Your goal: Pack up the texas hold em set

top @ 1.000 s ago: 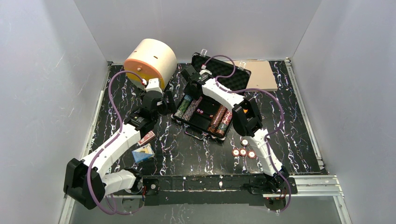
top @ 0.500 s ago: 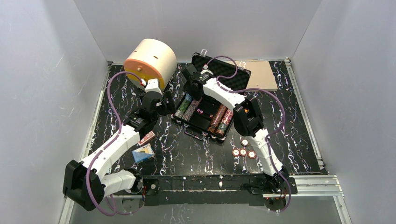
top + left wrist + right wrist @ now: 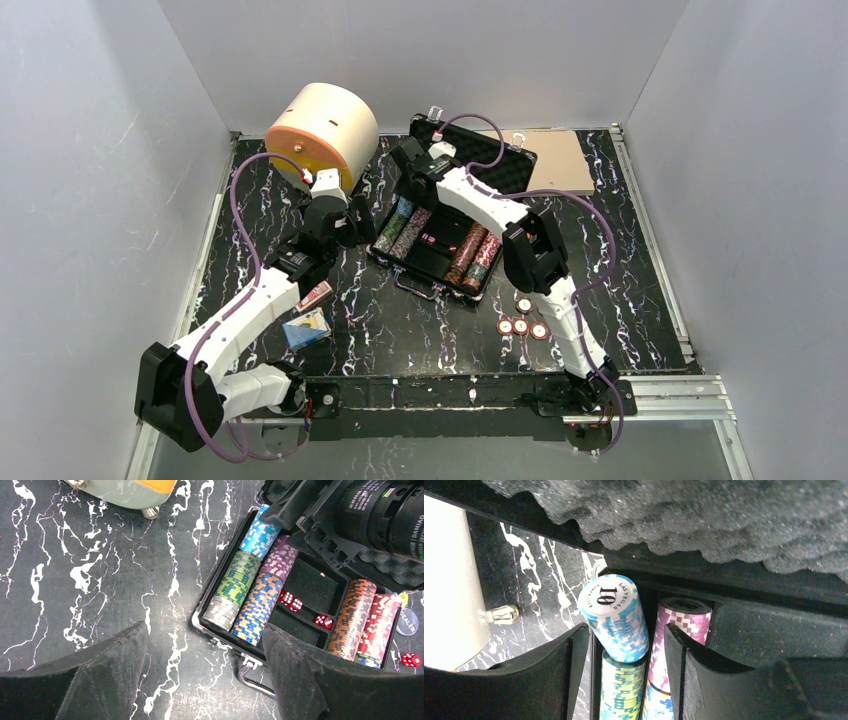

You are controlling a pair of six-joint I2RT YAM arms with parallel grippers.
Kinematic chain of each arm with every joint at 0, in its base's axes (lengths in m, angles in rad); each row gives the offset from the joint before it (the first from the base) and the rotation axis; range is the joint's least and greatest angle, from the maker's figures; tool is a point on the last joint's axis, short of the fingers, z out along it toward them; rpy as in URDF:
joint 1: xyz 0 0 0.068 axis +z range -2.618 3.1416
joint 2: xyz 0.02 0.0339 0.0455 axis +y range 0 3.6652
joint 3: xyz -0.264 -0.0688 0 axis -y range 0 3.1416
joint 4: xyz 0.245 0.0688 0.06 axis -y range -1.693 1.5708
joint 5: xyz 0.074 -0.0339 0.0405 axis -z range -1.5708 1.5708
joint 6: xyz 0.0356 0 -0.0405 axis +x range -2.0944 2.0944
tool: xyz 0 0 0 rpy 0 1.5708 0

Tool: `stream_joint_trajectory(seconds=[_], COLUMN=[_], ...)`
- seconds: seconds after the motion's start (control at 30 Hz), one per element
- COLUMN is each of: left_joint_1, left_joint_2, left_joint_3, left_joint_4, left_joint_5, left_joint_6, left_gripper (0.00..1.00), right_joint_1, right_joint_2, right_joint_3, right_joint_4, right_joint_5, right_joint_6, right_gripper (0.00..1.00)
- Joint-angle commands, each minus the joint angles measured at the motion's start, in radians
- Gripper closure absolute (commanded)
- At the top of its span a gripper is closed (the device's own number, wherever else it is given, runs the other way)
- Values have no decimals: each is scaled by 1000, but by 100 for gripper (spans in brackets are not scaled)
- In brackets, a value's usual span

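black-fingered, the right claw [image 3: 624, 630] stands apart around a tilted blue chip stack [image 3: 616, 620] at the far end of the outer chip row in the briefcase [image 3: 744, 582]. one finger looks just against the stack and the other shows a gap, so i judge it loose, not clamped. a purple stack [image 3: 686, 617] sits just beside, under the lid's grey foam [image 3: 699, 520]. the left claw [image 3: 203, 629] hangs wide apart, holding nothing, over the tabletop [image 3: 75, 580] at the case's near corner. the case lies open mid-tabletop, its handle [image 3: 250, 677] toward the arms, chip rows down both sides and red dice [image 3: 290, 600] in a middle pocket. packing looks well along but unfinished. a loose die [image 3: 411, 659] and a dealer button [image 3: 407, 622] lie just outside the case, and round pieces [image 3: 520, 325] rest near the right arm. the red deck [image 3: 315, 295] and blue deck [image 3: 306, 328] wait by the left arm. the blue stack needs seating flat, and the lid is still up. the cream cylinder [image 3: 322, 130] and tan board [image 3: 565, 160] stay out.
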Motion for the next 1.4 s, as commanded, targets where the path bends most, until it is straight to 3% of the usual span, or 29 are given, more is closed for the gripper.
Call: stream_joint_trajectory(seconds=[0.0, 0.13, 0.47, 0.67, 0.93, 1.07, 1.27, 1.37], left_joint_1=[1, 1, 1, 1, 1, 1, 0, 1], left_joint_2=[-6, -2, 10, 28, 50, 64, 71, 71], left_joint_3=[6, 9, 22, 40, 67, 80, 89, 86], left_joint_4=[5, 4, -4, -9, -11, -11, -10, -14], left_joint_5=[-29, -30, -32, -32, -27, -29, -27, -27], left_joint_6=[7, 9, 19, 23, 23, 23, 21, 20], left_gripper=[18, 18, 18, 17, 16, 16, 16, 16], right_joint_1=[5, 14, 27, 28, 49, 49, 49, 49], right_joint_2=[-23, 2, 18, 3, -150, -177, -121, -96], right_joint_3=[-36, -39, -26, -22, -146, -169, -153, -145], right_joint_4=[69, 100, 161, 203, 392, 399, 331, 318], right_joint_5=[18, 4, 46, 90, 129, 103, 63, 48], right_joint_6=[-94, -136, -225, -299, -410, -406, -394, -398], right_gripper=[37, 46, 46, 66, 72, 70, 44, 40])
